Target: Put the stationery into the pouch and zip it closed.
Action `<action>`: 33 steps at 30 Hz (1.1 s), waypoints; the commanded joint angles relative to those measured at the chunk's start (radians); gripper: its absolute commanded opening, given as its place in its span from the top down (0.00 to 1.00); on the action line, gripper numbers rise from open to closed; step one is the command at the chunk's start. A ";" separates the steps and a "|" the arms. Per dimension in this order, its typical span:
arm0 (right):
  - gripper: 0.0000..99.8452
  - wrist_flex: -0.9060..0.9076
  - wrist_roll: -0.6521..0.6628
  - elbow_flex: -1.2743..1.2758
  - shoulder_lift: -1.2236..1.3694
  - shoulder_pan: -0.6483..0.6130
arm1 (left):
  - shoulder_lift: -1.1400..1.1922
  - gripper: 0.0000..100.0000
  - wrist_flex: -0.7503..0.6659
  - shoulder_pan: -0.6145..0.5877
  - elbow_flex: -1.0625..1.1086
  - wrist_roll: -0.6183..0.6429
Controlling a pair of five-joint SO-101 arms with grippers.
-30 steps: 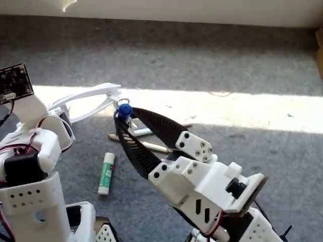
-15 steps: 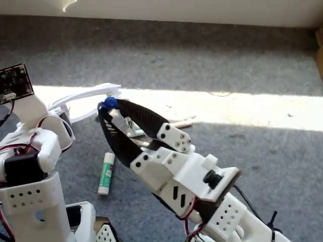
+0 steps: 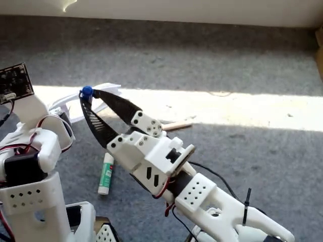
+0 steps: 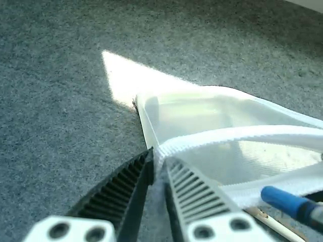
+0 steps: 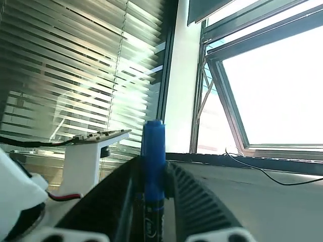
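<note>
Quick status from my end: the left gripper (image 4: 157, 162) looks clamped on the rim of the pouch (image 4: 217, 116), right at the end of the zipper strip (image 4: 242, 135) near one corner. As far as I can judge, that's the whole point of the hold. It lifts that edge off the grey carpet (image 3: 227, 60) so the mouth gapes and I have something to aim at. The right gripper (image 5: 153, 162) is squeezed tight around the blue pen (image 5: 153, 138). The pen runs along between the jaws with its cap poking out past the fingertips, so the cap end goes in first. From the overhead camera the cap sits just at the pouch's rim, and the left wrist camera shows it right beside the nearer zipper strip. I can't tell if it's past the lip yet, so I'd call it at the mouth, not inside. My guess is I need to tip it a bit lower and slide it in before letting go, otherwise it could catch on the strip and roll off. The glue stick (image 3: 106, 173) is lying on the carpet near the left arm's base. A pencil (image 3: 176, 125) lies on the carpet too, partly hidden behind the right arm. So neither of those is packed, and the zip is wide open. Early days, I reckon.
</note>
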 commanded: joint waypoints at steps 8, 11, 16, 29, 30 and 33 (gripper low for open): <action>0.99 -0.272 -0.009 -0.005 0.193 0.108 | -0.021 0.99 -0.014 0.021 -0.008 0.005; 0.99 -0.311 -0.009 0.016 0.236 0.111 | -0.021 0.99 -0.014 0.021 -0.008 0.005; 0.99 -0.384 -0.009 0.087 0.257 0.107 | -0.021 0.99 -0.017 0.021 -0.008 0.005; 0.99 -0.248 -0.009 0.166 0.254 0.104 | -0.021 0.99 -0.020 0.021 -0.008 0.005; 0.99 -0.232 -0.009 0.166 0.254 0.104 | -0.021 0.99 -0.020 0.021 -0.008 0.005; 0.99 -0.206 -0.009 0.165 0.254 0.102 | -0.021 0.99 -0.020 0.021 -0.008 0.005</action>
